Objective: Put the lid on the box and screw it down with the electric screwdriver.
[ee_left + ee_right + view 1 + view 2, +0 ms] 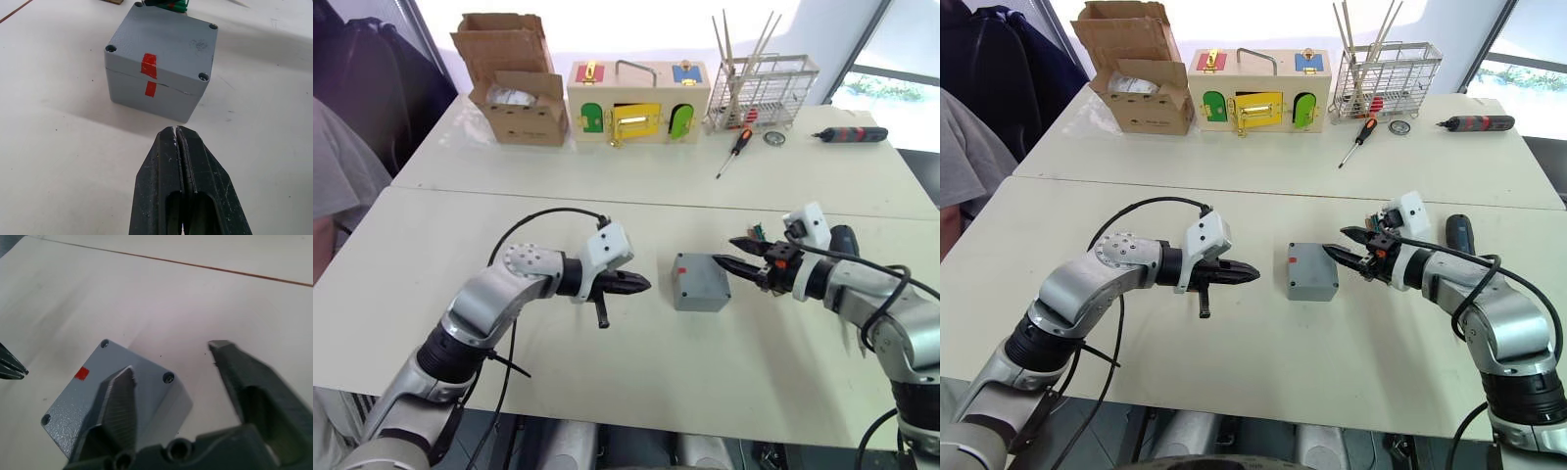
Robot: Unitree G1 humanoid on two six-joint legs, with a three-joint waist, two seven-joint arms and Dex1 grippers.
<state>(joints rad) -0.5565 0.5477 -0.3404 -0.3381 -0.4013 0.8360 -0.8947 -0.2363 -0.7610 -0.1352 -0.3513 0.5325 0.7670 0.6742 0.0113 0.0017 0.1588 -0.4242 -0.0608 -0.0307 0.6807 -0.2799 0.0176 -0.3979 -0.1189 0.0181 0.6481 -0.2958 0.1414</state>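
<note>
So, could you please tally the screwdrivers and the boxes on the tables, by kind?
Screwdrivers: 3, namely the electric screwdriver, a slim red-and-black hand screwdriver and a dark driver with red bands.
Boxes: 3, namely the grey box with the lid on it, a cardboard box and a wooden box.
Total: 6.

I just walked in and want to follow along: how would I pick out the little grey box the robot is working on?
On the near white table, look between the two black grippers, the left gripper and the right gripper. There sits the box, a small grey cube with the lid already on it. Unlike the cardboard box and the wooden box on the far table, it is plain grey with red marks.
</note>
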